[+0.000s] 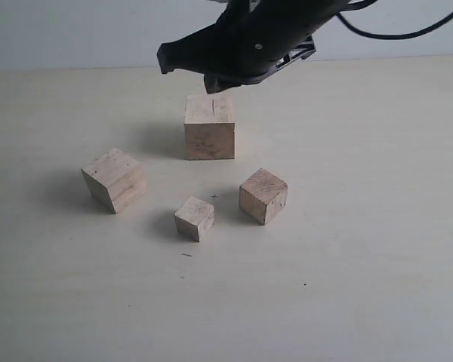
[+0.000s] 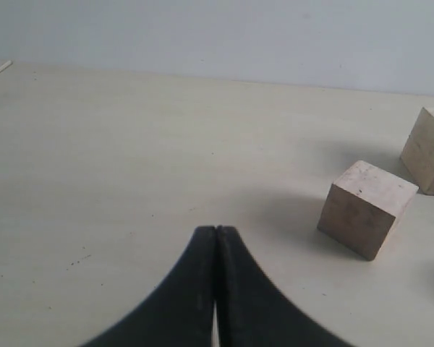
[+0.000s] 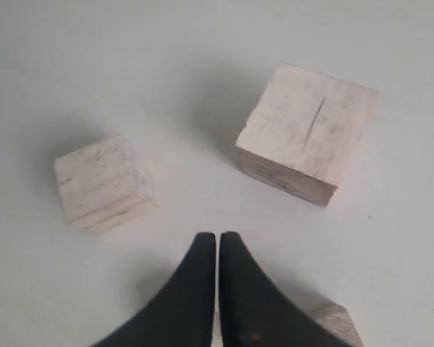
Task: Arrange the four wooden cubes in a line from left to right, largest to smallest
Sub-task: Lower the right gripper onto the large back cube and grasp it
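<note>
**Wooden cubes (image 1: 194, 218) not yet standing in a row**

Four wooden cubes are sitting on the pale table (image 1: 377, 286), each one apart from the others, and they are not forming a line. The largest cube (image 1: 209, 127), with a thin dark crack on its top, is standing farthest back. The second largest cube (image 1: 114, 179) is sitting to the front and left of it, turned at an angle. The third cube (image 1: 263, 195) is sitting to the front and right of the largest one, also turned. The smallest cube is resting nearest to the front, between those two and touching neither.

The right arm (image 1: 257, 34) is reaching in from above and hanging over the largest cube without touching it. The right gripper (image 3: 217, 236) is keeping its two black fingers pressed together, with nothing between them. Its camera is looking down on the cracked cube and one more whole cube near it, with parts of others showing by the fingers.

The left gripper (image 2: 215, 228) is hanging over bare table, its fingers together too and holding nothing. Two cubes are showing in its camera, both well apart from the fingertips.
</note>
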{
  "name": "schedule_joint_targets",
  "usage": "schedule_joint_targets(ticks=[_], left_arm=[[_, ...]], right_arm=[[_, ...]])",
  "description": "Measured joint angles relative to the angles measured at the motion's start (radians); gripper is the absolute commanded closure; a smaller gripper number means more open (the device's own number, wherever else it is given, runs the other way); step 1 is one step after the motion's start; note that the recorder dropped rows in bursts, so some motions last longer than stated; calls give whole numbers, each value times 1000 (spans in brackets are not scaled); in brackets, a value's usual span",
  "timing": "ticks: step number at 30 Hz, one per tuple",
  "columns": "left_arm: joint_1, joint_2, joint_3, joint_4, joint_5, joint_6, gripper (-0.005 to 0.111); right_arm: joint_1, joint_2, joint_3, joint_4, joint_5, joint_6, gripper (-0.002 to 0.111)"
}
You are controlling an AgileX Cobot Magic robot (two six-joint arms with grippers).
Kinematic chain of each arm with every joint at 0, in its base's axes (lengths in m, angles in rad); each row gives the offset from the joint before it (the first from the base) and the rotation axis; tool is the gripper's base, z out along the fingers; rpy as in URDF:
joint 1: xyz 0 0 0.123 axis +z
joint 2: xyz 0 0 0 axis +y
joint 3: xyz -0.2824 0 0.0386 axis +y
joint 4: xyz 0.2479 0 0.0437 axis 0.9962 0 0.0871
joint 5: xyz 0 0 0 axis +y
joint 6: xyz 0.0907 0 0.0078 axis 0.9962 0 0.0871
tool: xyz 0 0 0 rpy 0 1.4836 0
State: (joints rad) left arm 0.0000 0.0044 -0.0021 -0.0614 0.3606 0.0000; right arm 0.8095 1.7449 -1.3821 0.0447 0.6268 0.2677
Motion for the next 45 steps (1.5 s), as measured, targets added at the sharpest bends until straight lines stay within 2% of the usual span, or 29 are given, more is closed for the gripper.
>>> schedule_joint_targets(ticks=[3,9,12,19,28,36,45], left_arm=[[0,0,0,0,0,0,107],[0,0,0,0,0,0,107],[0,0,0,0,0,0,107],[0,0,0,0,0,0,107],[0,0,0,0,0,0,107],[0,0,0,0,0,0,107],[0,0,0,0,0,0,107]], right_arm=[[12,91,-94,-83,68,75,75],[13,187,-246,-203,104,94,23],[13,210,-291,-271,104,122,12],[13,298,-351,-356,104,282,9],[13,461,-478,-373,97,365,9],[9,545,-547,-456,177,471,9],[-2,594,-549,-382,191,539,9]])
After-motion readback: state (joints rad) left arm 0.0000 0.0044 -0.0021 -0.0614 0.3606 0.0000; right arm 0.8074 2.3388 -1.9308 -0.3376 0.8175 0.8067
